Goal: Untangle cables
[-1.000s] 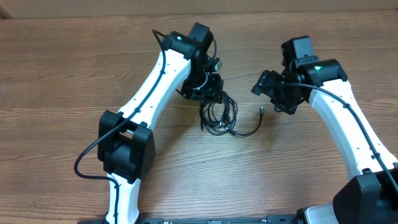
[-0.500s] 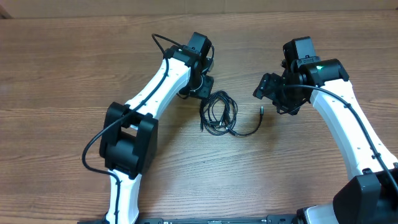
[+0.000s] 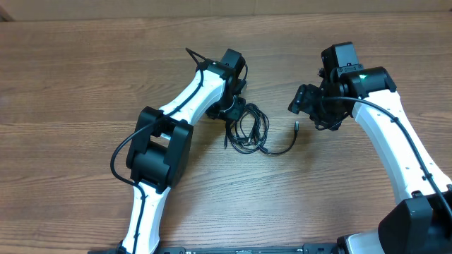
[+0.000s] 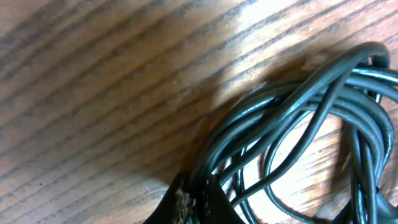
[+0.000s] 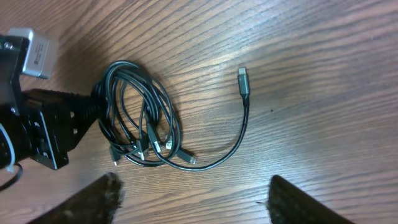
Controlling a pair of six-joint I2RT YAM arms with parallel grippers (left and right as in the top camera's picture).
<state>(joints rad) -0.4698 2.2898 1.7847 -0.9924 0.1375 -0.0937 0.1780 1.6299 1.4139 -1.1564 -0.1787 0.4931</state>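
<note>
Cables [image 3: 247,130] lie coiled on the counter [image 3: 70,85]; left end effector [image 3: 236,113] pinches their edge, right end effector [image 3: 312,114] stands wide, empty.

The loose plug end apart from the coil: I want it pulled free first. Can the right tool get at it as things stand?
Probably yes: the plug end lies alone on bare table, the right tool hangs open nearby, and the left tool is away at the coil.

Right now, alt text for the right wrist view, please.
A tangled coil of black cables lies on a wooden table, the left gripper shut on its left edge. One plug end trails loose to the right; the right gripper hangs open above.
</note>
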